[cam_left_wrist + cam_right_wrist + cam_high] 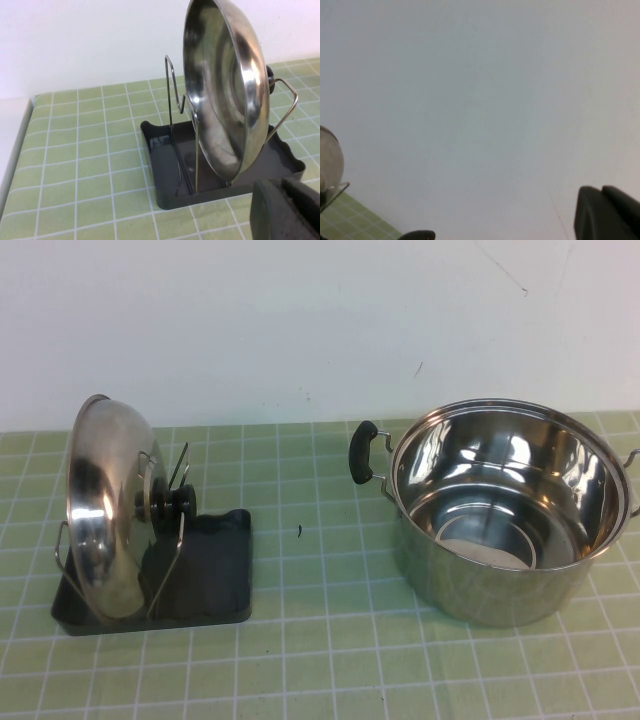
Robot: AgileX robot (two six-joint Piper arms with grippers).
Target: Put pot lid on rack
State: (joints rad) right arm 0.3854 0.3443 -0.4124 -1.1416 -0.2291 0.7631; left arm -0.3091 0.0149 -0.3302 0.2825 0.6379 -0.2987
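The pot lid (105,510) stands on edge in the rack (215,580), leaning between the wire prongs, with its black knob (180,503) facing the pot. In the left wrist view the lid (225,95) shows its shiny underside above the rack's dark tray (165,145). My left gripper (281,185) is shut and empty, close to the tray's near corner and apart from the lid. My right gripper (601,192) is shut and empty, raised and facing the white wall. Neither arm shows in the high view.
A deep steel pot (510,510) with black side handles stands uncovered at the right on the green checked mat (320,640). A white wall runs behind the table. The mat's edge (20,135) shows in the left wrist view.
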